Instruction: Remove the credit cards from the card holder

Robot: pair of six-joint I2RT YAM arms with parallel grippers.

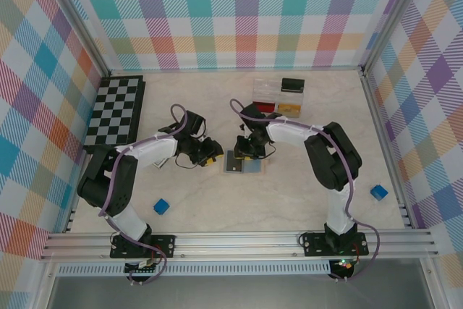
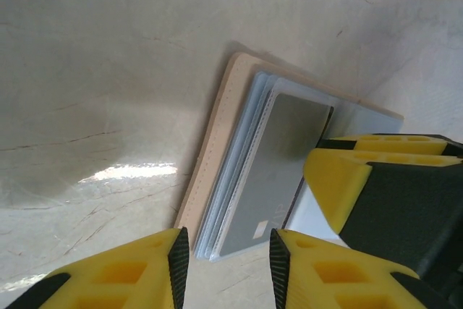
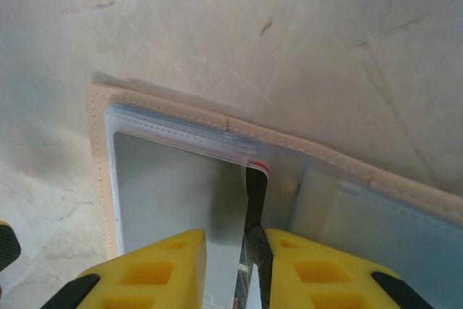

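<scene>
Lying beneath right gripper (image 1: 250, 151): card holder (image 1: 241, 163)

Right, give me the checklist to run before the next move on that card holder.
1. Card holder lying open on the table: ok.
2. Left gripper open, both fingers above the table beside the holder: ok.
3. Grey card out of its clear sleeve: not ok, it sits inside.
4. Right gripper firmly holding the dark card between its fingers: not ok, they are still apart.
5. Room between the two grippers: cannot tell, they are very close.
</scene>
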